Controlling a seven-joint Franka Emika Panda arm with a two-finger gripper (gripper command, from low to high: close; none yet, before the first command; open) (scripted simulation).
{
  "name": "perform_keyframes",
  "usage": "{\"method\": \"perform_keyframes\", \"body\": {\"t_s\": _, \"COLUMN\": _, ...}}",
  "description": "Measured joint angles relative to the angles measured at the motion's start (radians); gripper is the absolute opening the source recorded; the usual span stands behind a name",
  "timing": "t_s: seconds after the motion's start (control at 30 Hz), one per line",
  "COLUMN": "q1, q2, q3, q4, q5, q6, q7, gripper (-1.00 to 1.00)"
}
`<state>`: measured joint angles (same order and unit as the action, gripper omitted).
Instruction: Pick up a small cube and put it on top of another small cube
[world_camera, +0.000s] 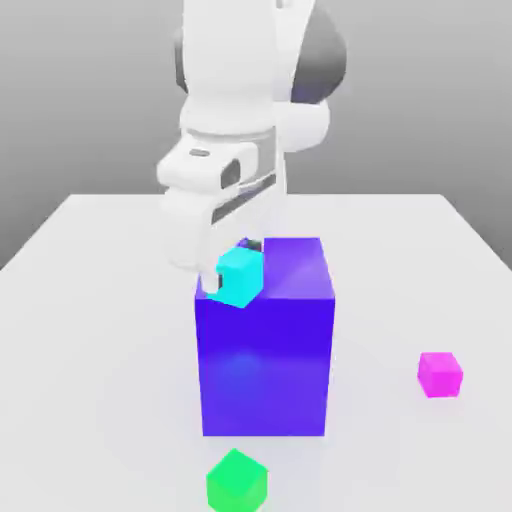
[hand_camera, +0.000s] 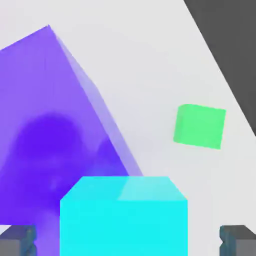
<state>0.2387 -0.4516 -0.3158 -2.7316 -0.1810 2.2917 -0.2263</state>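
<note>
The white arm reaches down from above in the exterior view, its gripper (world_camera: 236, 268) at the upper corner of the big blue block (world_camera: 265, 345) on that view's left. A small cyan cube (world_camera: 240, 277) sits between the fingers, hanging at the block's top edge, partly over the top face and partly past the block's front edge toward the exterior camera; whether its underside touches the block cannot be told. In the hand view the cyan cube (hand_camera: 123, 216) fills the space directly ahead of the gripper (hand_camera: 127, 240), with the two dark fingertips (hand_camera: 17, 240) showing at either side of it. A gap shows between each fingertip and the cube's faces in that view, while the exterior view has the cube up at the fingers, so the jaws appear open around it, not clamped on it. The blue block (hand_camera: 45, 130) lies behind and beside the cube, with a dark shadow on its face. On the white table (world_camera: 420, 260) a green cube (world_camera: 237, 482) rests just in front of the block, nearest the exterior camera, apart from it. A magenta cube (world_camera: 440, 374) rests well apart toward the exterior view's right. The hand view also catches the green cube (hand_camera: 199, 126) on the table beyond the block's edge.
</note>
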Motion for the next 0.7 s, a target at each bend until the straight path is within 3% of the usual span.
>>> {"method": "perform_keyframes", "body": {"t_s": 0.17, "q1": -0.001, "q2": -0.002, "q3": 0.002, "q4": 0.002, "q5": 0.005, "q6": -0.005, "q7": -0.003, "gripper": -1.0}}
{"method": "perform_keyframes", "body": {"t_s": 0.33, "q1": -0.007, "q2": -0.088, "q3": 0.032, "q4": 0.087, "q5": 0.016, "q6": -0.178, "q7": 0.013, "gripper": -1.0}}
{"method": "perform_keyframes", "body": {"t_s": 0.7, "q1": -0.044, "q2": 0.062, "q3": 0.124, "q4": 0.162, "q5": 0.125, "q6": -0.115, "q7": 0.448, "gripper": -1.0}}
